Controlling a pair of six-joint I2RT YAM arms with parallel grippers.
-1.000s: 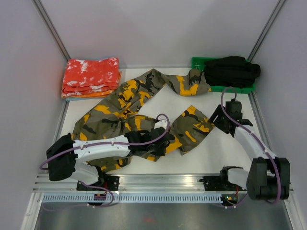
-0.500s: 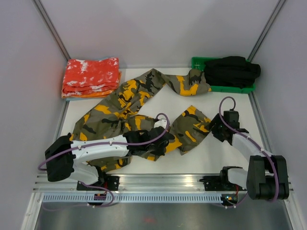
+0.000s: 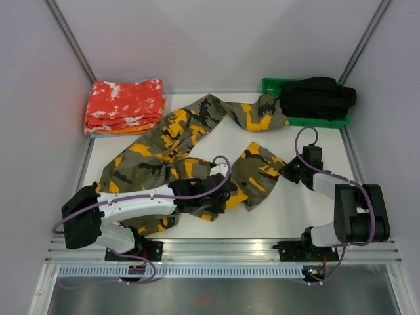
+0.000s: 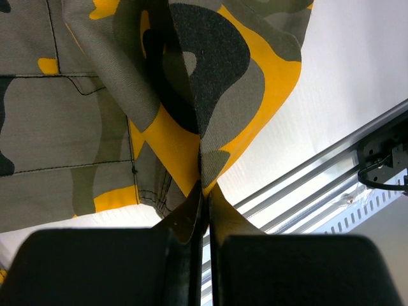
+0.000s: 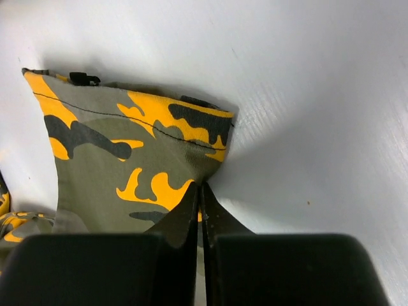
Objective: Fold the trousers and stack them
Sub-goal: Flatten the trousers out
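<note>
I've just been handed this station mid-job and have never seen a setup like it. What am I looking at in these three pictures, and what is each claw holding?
Two white robot arms are bolted at the near edge of a white table. The wide picture looks down from above and behind them; the other two come from a camera on each wrist, so the dark wedges at the bottom are that arm's own fingers. A long pair of camouflage trousers sprawls unfolded across the table. Far left sits a stack of red-orange speckled cloths; far right, a black garment on a green tray. The left gripper is pinched shut on a fold of the trousers; the right gripper is closed on a corner at their right end.
</note>
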